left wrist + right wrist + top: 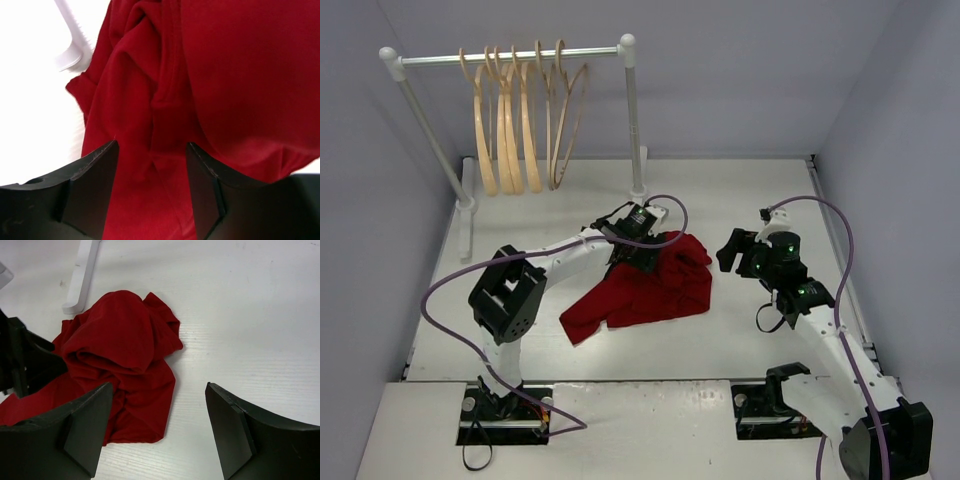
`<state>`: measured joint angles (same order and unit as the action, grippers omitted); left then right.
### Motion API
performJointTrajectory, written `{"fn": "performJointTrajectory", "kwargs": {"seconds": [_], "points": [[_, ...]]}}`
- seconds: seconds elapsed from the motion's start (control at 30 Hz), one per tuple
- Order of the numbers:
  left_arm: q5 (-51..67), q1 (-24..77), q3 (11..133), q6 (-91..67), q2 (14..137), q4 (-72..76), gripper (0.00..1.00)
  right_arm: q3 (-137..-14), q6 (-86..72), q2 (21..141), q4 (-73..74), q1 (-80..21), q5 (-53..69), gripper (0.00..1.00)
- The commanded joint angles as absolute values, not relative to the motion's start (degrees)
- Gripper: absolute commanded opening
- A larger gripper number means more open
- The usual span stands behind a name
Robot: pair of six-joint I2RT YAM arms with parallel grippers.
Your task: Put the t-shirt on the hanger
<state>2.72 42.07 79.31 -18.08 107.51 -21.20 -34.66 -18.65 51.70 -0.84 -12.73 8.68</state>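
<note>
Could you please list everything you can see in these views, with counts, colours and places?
t-shirt: one, dark red, crumpled on the table near its middle.
hangers: about five, pale wood, hooked on the rail at the far left.
rail stand: one, white posts with a metal bar, at the far left of the table.
table: one, white, under everything.
arms: two, white with black joints, bolted at the near edge.
left end effector: one, black, open, over the t-shirt's far side.
right end effector: one, black, open, to the right of the t-shirt, clear of it.
</note>
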Motion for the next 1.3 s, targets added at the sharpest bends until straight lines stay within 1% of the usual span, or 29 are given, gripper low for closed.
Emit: {"fn": "performJointTrajectory", "kwargs": {"seconds": [0.0, 0.23, 0.33, 0.4, 0.43, 0.63, 0.7, 0.83, 0.97, 1.1, 1.27], "points": [[5.01, 41.38, 83.13, -19.52, 107.59, -21.08, 0.48, -34.45, -18.99, 50.54, -3.25, -12.74, 9.95, 0.71], [6.54, 41.32, 82.71, -20.40, 108.82, -20.46, 0.45, -34.37, -18.80, 51.70, -3.34, -12.74, 9.85, 0.72], [7.67, 41.40, 82.71, -20.68, 109.28, -19.85, 0.40, -34.45, -18.73, 52.30, -3.43, -12.74, 10.11, 0.72], [8.96, 41.31, 82.88, -21.18, 110.12, -19.69, 0.34, -34.54, -18.81, 52.47, -3.43, -12.74, 10.11, 0.72], [9.40, 41.31, 82.97, -21.18, 110.13, -19.77, 0.34, -34.54, -18.81, 52.47, -3.43, -12.74, 10.11, 0.72], [10.70, 41.24, 85.20, -21.11, 111.21, -23.15, 0.01, -34.61, -18.83, 52.10, -3.52, -12.73, 9.19, 0.72], [10.46, 41.05, 85.69, -20.66, 109.25, -24.52, 0.00, -34.94, -18.72, 52.85, -3.52, -12.74, 9.78, 0.72], [2.01, 41.06, 85.87, -17.61, 95.68, -29.82, 0.00, -35.58, -19.28, 54.86, -4.19, -12.85, 10.82, 0.71], [-6.86, 40.87, 87.64, -14.65, 86.59, -37.36, 0.00, -36.12, -20.05, 57.38, -5.92, -12.97, 12.21, 0.71], [-12.95, 39.58, 86.65, -12.97, 78.55, -41.48, 0.00, -36.13, -21.21, 62.07, -9.81, -14.42, 14.89, 0.67], [-15.69, 38.94, 82.41, -12.83, 71.80, -43.05, 0.00, -37.27, -20.51, 69.70, -12.53, -19.69, 16.75, 0.59]]}}
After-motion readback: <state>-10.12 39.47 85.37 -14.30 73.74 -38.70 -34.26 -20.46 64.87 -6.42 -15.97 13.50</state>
